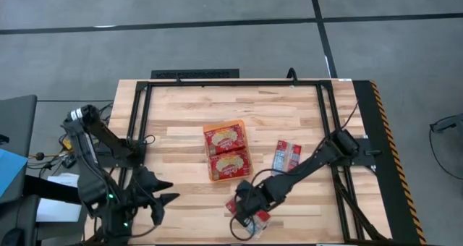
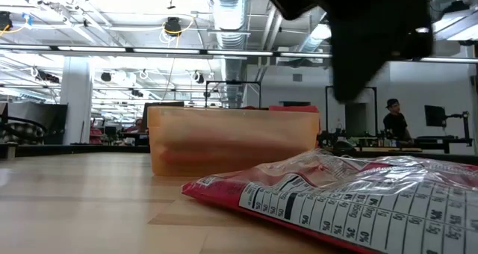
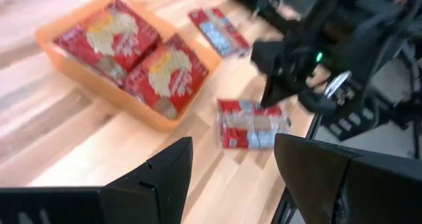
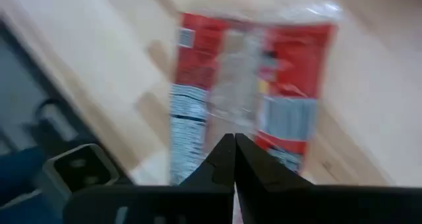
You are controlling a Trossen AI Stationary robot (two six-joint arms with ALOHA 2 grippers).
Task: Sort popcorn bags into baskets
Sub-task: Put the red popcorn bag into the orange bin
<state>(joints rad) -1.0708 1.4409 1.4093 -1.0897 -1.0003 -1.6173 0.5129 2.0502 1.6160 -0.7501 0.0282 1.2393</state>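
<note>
Pale wooden table point(image 1: 188, 123) is seen with the right gripper point(image 1: 244, 218), fingers pressed together and empty, poised above a popcorn bag point(image 4: 247, 92) lying lengthwise ahead near the front edge, beside the orange basket point(image 1: 210, 175), while the left gripper point(image 1: 160, 202) is held spread farther off.

You see an orange basket point(image 1: 214, 130) holding red packets with yellowish popcorn pictures point(image 1: 226, 139), two red packets showing grey-blue and white print point(image 1: 287, 156), and a pale wood worktop point(image 1: 181, 116).

A wooden table point(image 1: 289, 112) on grey floor point(image 1: 181, 7); a person point(image 2: 393, 123) stands beyond (in a dark cap)
</note>
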